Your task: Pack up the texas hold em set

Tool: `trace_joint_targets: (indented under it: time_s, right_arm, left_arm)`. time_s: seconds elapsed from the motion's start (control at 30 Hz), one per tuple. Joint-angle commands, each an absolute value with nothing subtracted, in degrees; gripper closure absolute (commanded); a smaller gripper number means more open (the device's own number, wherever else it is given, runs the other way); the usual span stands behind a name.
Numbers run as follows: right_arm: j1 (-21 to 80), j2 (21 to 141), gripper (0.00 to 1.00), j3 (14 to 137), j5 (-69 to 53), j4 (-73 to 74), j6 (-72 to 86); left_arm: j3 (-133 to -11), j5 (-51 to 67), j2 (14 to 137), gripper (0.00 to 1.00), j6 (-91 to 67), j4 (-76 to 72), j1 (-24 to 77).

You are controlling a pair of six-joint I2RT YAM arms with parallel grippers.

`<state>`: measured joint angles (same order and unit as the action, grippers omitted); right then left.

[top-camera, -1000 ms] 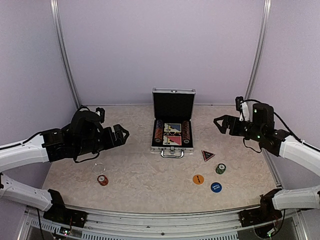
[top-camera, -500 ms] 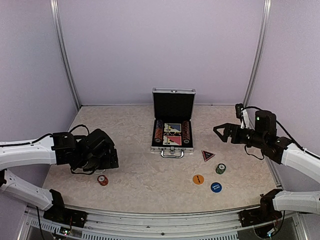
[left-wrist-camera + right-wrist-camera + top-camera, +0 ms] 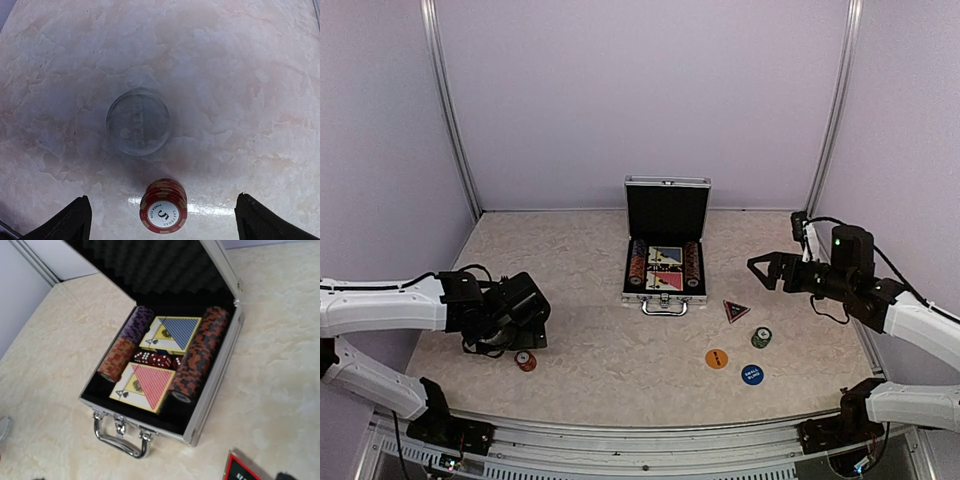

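The small silver aluminium briefcase point(image 3: 665, 296) stood open at the middle of the marbled beige surface point(image 3: 590, 375), a little toward the far edge. Its black foam-lined lid point(image 3: 667, 211) was upright and its handle point(image 3: 664, 307) faced the near edge. Inside lay a blue-backed card deck point(image 3: 172, 334), a red-backed card deck point(image 3: 145, 385) and red dice point(image 3: 152, 359) between them. A row of purple and orange chips point(image 3: 125, 342) ran along one side and a row of red-and-black chips point(image 3: 200, 360) along the other.

Right of the briefcase, toward the near right corner, lay a dark triangular marker point(image 3: 736, 310), a short green-and-white chip stack point(image 3: 761, 337), an orange disc point(image 3: 717, 358) and a blue disc point(image 3: 752, 375), all apart from one another. Toward the near left corner sat a short red chip stack point(image 3: 163, 212) marked with a 5, and just beyond it a clear round disc point(image 3: 138, 121) lay flat.

The left hand point(image 3: 508, 343) pointed down over that clear disc with its fingers point(image 3: 75, 222) spread wide, holding nothing. In the wrist view the red stack sat between the fingertips, touching neither. The right hand point(image 3: 760, 273) hung near the right edge, aimed at the briefcase, its fingers wide apart and empty.
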<state>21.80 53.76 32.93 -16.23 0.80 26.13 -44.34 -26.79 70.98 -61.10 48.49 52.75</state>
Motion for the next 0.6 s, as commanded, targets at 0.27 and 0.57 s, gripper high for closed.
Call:
trace_joint_targets:
  time_s: [0.27,0.57]
  right_arm:
    - [22.12,50.97,0.01,32.08,-14.88,0.57,24.81]
    - [22.08,51.38,0.01,31.83,-14.29,0.6,24.72]
  left_arm:
    - [-39.7,-22.4,75.78,0.02,-56.96,37.87,48.17]
    - [-37.96,-20.46,77.68,0.06,-57.62,34.46,49.4]
